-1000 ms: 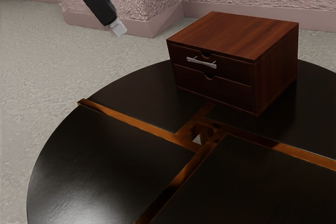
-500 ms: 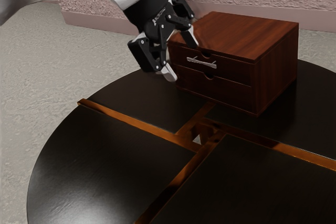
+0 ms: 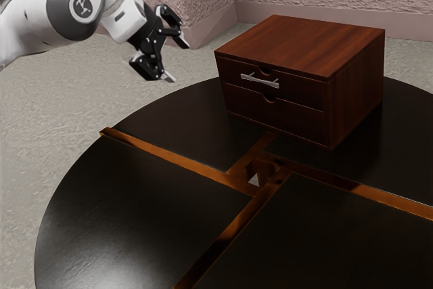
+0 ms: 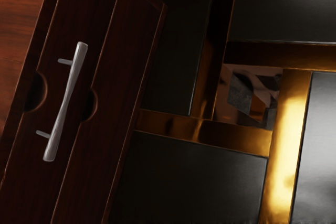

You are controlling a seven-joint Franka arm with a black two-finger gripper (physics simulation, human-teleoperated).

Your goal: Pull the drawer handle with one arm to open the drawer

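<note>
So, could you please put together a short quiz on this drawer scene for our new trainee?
1. True or false: the gripper is touching the handle.
2. The gripper is: A) open, B) shut on the handle, C) shut on nothing.
3. In a word: is the upper drawer of the cabinet open or shut?
Key: 1 false, it hangs apart from the handle, toward the exterior view's left. 2 A. 3 shut, its front lies flush.
</note>
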